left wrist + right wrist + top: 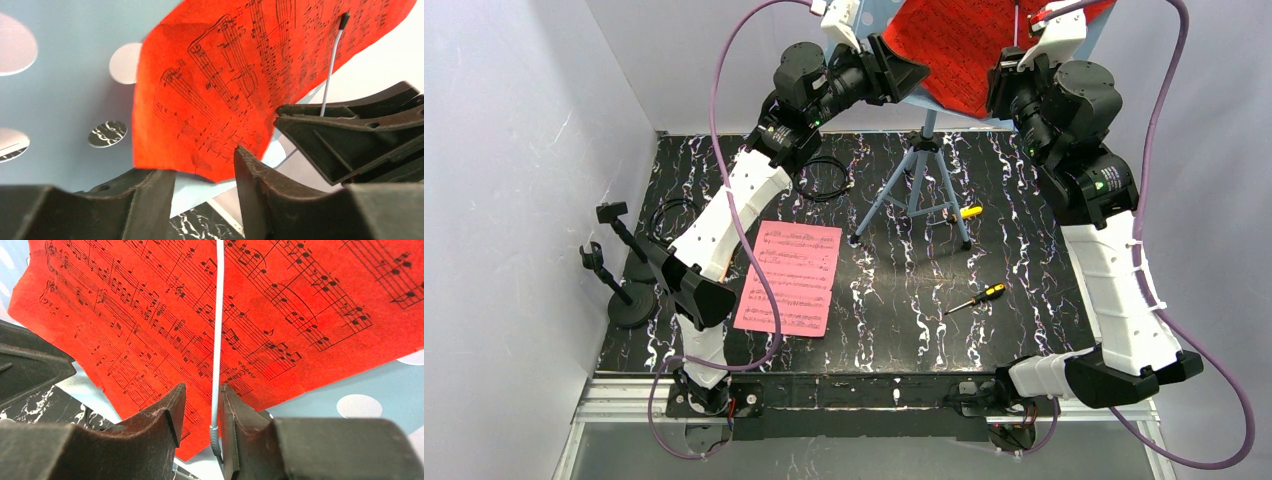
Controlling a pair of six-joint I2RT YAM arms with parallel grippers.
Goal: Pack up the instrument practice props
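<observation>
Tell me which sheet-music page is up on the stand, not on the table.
The red page, up on the blue music stand at the back; the pink page lies flat on the table.

The wire (215,340) bars the gap between the right gripper's (202,392) parted fingers. Below, the tripod (916,190) and screwdrivers (980,296) obstruct the mat (1024,200); bare mat lies between them and the pink page (791,277).

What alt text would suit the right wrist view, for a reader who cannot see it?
The right gripper stands open, one dark finger on each side of a thin white wire arm that lies across a red sheet-music page. The page rests on a pale blue stand desk with round holes.
</observation>
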